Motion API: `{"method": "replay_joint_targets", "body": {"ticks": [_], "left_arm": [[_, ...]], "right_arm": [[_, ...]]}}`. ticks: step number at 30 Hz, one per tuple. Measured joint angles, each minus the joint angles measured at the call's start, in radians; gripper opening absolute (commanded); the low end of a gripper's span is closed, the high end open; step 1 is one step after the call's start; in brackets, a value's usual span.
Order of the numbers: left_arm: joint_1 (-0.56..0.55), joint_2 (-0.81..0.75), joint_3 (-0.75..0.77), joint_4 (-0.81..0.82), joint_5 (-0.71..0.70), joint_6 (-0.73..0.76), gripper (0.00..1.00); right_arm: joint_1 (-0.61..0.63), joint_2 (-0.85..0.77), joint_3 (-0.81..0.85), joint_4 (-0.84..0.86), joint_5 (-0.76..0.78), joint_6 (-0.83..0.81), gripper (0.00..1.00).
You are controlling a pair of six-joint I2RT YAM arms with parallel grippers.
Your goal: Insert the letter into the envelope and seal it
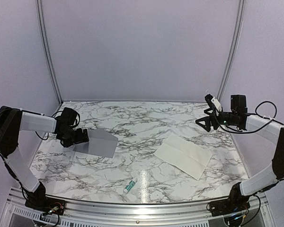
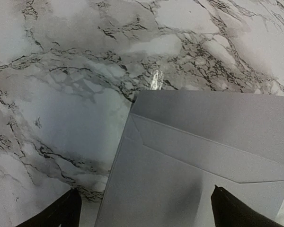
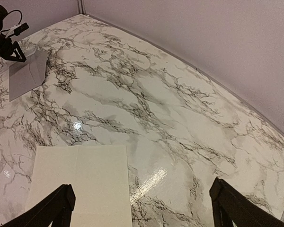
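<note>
Letter (image 1: 183,155) lies flat, right of centre on the table (image 1: 132,118). Envelope (image 1: 97,143) lies well apart at left, flap side up. Left gripper (image 1: 82,136) hangs over the envelope and right gripper (image 1: 205,124) above the letter's far side, both wide open and empty. Advisable: pinch the letter by one edge.

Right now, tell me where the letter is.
In the top view the letter lies flat on the right half of the table, just on the near side of the right gripper; the tube lies to its left by the front edge.
</note>
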Motion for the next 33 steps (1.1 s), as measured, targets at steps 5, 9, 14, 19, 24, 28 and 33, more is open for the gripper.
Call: {"method": "replay_joint_targets", "body": {"ticks": [5, 9, 14, 19, 24, 28, 33], "left_arm": [[-0.001, 0.003, 0.000, 0.017, 0.036, -0.006, 0.99], [-0.021, 0.003, -0.005, 0.041, 0.068, -0.008, 0.99], [-0.108, 0.004, -0.006, 0.064, 0.122, -0.022, 0.98], [-0.216, 0.029, 0.011, 0.102, 0.164, -0.046, 0.96], [-0.318, 0.074, 0.071, 0.101, 0.215, -0.053, 0.92], [-0.346, 0.071, 0.128, 0.040, 0.220, 0.006, 0.94], [-0.330, 0.061, 0.256, -0.007, 0.155, 0.176, 0.95]], "right_arm": [[0.030, 0.020, 0.006, -0.024, -0.002, -0.013, 0.95], [0.037, 0.033, 0.018, -0.034, -0.004, -0.019, 0.95], [0.039, 0.040, 0.018, -0.041, -0.005, -0.022, 0.95], [0.047, 0.047, 0.019, -0.042, -0.008, -0.023, 0.95], [0.048, 0.050, 0.019, -0.047, -0.010, -0.023, 0.95], [0.048, 0.050, 0.019, -0.051, -0.018, -0.032, 0.94], [0.048, 0.050, 0.019, -0.070, -0.046, -0.049, 0.94]]}}
